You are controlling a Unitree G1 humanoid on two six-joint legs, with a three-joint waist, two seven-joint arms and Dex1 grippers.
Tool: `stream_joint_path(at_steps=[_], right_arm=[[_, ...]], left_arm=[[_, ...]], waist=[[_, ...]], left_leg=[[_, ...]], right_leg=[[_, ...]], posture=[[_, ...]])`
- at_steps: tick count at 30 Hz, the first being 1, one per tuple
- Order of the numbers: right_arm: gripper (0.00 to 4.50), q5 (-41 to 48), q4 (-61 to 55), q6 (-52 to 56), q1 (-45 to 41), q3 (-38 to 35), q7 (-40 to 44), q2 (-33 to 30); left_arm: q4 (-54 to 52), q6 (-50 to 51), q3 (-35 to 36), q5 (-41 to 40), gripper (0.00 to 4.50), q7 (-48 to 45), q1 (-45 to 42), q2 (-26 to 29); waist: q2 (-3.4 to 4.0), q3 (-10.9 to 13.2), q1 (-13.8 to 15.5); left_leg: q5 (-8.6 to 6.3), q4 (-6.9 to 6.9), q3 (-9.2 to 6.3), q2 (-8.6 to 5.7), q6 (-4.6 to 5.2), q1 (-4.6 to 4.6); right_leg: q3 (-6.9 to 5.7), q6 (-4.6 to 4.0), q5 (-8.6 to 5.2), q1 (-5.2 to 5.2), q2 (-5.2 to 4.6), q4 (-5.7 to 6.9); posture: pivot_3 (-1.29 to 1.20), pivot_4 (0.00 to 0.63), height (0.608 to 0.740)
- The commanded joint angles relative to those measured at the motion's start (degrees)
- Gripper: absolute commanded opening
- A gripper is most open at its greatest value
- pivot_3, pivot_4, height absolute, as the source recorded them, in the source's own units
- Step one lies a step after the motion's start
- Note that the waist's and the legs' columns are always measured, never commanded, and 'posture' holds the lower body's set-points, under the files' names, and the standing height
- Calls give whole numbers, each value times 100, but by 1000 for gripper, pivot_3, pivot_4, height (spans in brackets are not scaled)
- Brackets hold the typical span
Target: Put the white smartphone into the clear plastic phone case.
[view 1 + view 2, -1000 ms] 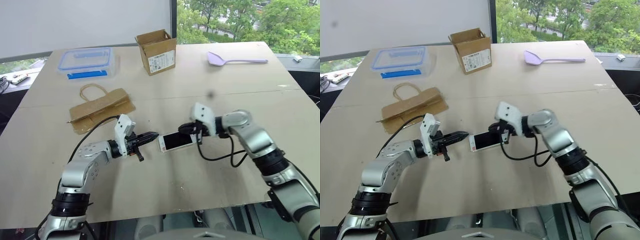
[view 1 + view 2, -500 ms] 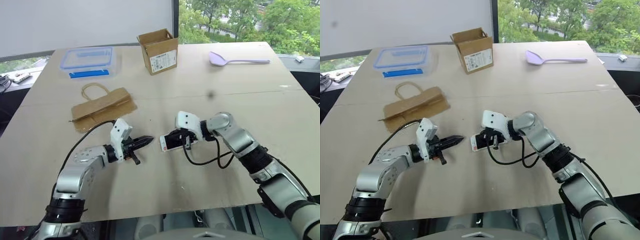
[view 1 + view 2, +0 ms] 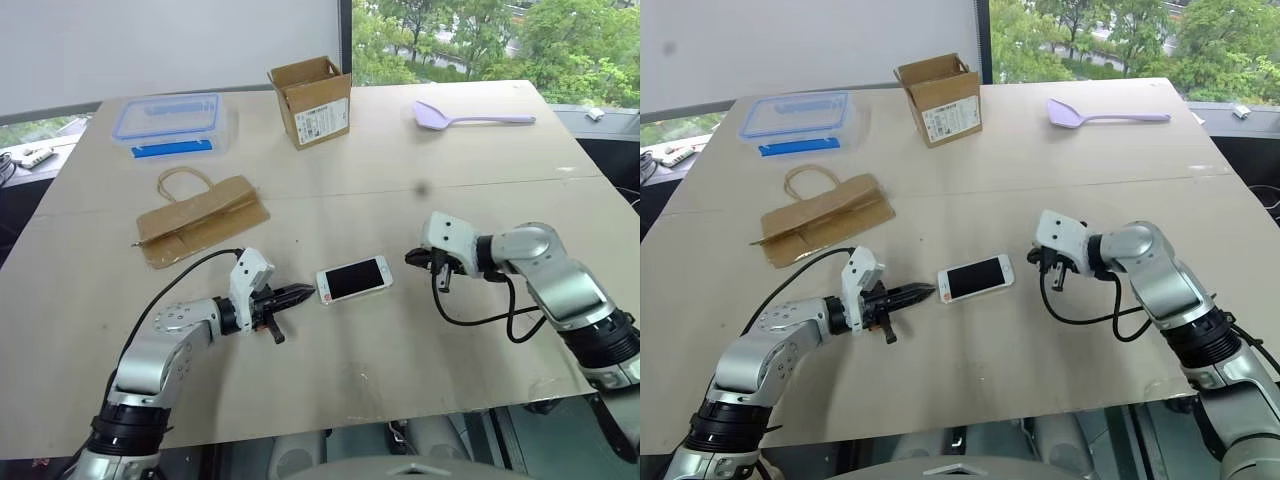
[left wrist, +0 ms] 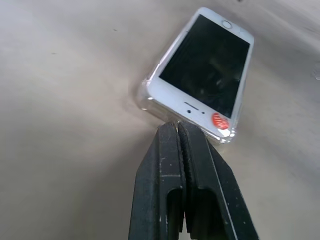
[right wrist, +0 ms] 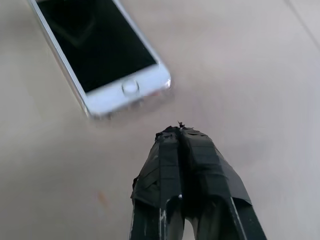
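Note:
The white smartphone (image 3: pixel 353 279) lies flat on the table, screen up, between my two grippers. In the left wrist view the clear plastic phone case (image 4: pixel 144 98) shows as a transparent rim around the smartphone (image 4: pixel 202 70), which sits inside it; a small red mark is on the phone's near end. My left gripper (image 3: pixel 308 291) is shut, its tip just short of the phone's left end, with nothing held. To the right of the phone, a short gap away, my right gripper (image 3: pixel 412 257) is shut and empty. The right wrist view has the phone's home-button end (image 5: pixel 131 87) ahead of the right gripper's tip (image 5: pixel 180 127).
A flat brown paper bag (image 3: pixel 203 218) lies behind the left arm. A blue-rimmed clear container (image 3: pixel 168 122), an open cardboard box (image 3: pixel 312 100) and a lilac spatula (image 3: pixel 470 117) sit along the far side. The table's front edge (image 3: pixel 330 425) runs close below the arms.
My right gripper, which was at the phone half a second ago, has drawn back to the right and stands apart from it. The phone lies where it was. The left gripper has come down a little.

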Motion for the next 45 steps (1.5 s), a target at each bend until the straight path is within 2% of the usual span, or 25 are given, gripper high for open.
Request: stream_joint_path(at_steps=[1, 7, 12, 19, 24, 36, 45], right_arm=[[0, 24, -177, -92, -62, 223, -34, 324], [0, -16, -66, -181, -11, 592, 109, 649], [0, 21, -74, -181, 14, 567, 109, 689], [0, 276, -337, -38, 180, -41, -59, 382], [0, 657, -594, 86, 371, -449, -89, 311], [0, 771, -539, 161, 299, -460, -430, 404], [0, 595, 282, 132, -161, -92, -381, 671]], left_arm=[[-222, -49, -49, -13, 44, -62, -80, 61], [-282, -6, -114, -21, 44, -42, -95, 64], [-316, 8, -145, -39, 44, -23, -106, 42], [-275, 26, 415, -554, 44, -166, -127, 85], [-426, 122, 249, -754, 44, -440, -346, 144], [404, -448, -1032, 586, 44, -88, -895, -266], [501, -564, -1140, 807, 44, -10, -816, -328]], waist=[[-2, 1, 0], [-4, 3, 8], [-5, 5, 57], [-9, 7, 56], [-9, 8, 46], [-11, 9, 42], [-10, 8, 42]], left_leg=[[0, 0, 0, 1, 0, 0], [0, 0, 6, 2, 0, 0], [0, 1, -1, 1, 0, 1], [0, 4, 6, -7, 0, -2], [0, 2, 2, -6, 0, -2], [0, 1, 0, -4, 0, -2], [0, 5, 0, -3, 0, 4]], right_leg=[[0, 0, 0, 0, 2, 0], [4, 4, 2, 0, 1, -1], [-2, 3, 2, 2, 0, 1], [1, -2, -1, 3, -13, -2], [-2, -1, -1, 3, -10, -2], [1, 18, 10, 2, 0, -1], [2, 18, 11, 7, -1, 1]], posture=[[0, 150, 740], [0, 150, 740], [0, 150, 740], [0, 150, 740], [0, 150, 740], [0, 150, 740], [0, 150, 740]])
